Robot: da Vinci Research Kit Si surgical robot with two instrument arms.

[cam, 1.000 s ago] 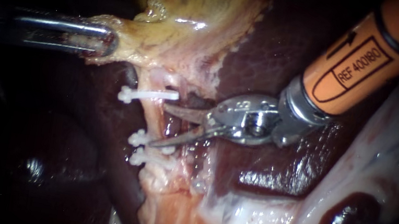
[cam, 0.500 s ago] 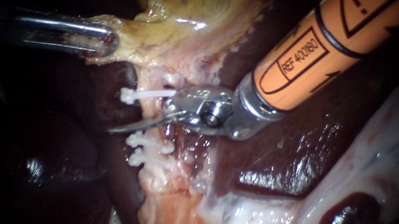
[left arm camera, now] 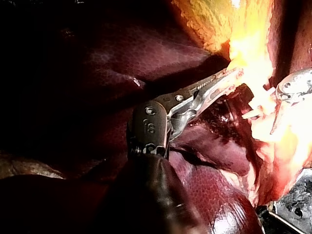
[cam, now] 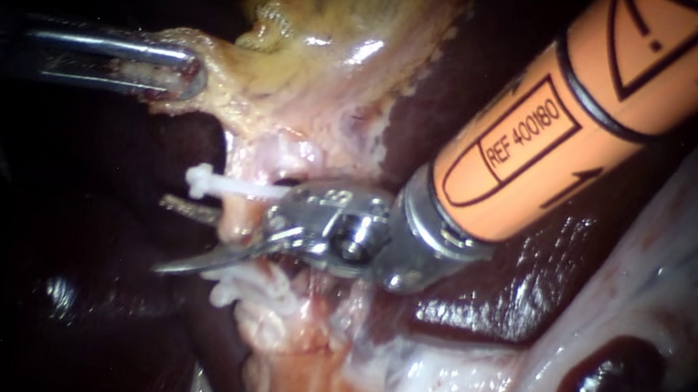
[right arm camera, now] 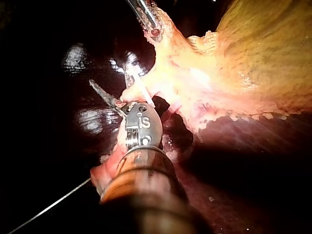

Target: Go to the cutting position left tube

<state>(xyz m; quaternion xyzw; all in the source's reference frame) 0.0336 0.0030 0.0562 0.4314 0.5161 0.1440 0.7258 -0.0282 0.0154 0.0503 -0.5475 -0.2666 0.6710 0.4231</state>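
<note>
1. From where I stand, the left instrument (cam: 185,75), a slim steel shaft ending in two long metal jaws, reaches in from the left. Its jaws are clamped on the ragged pale edge of the yellow-green gallbladder (cam: 349,11).
2. The right instrument (cam: 176,239), a thick orange shaft with a shiny steel wrist and two thin curved blades, slants down from the upper right.
3. Its blades stand apart, gripping nothing. The lower one is bright and points left. The upper one is dimmer and lies just under a white plastic clip (cam: 208,181).
4. The pale pink left tube (cam: 239,218) runs downward between those two blades, close to their hinge. I cannot tell whether either blade touches it.
5. That white plastic clip crosses the tube above the blades. A cluster of white clips (cam: 238,288) sits on the tube just below the lower blade.
6. The dark red, glistening liver (cam: 493,282) lies behind and around everything.
7. In the right wrist view both blades show, ahead of the wrist and beside the tube.
</note>
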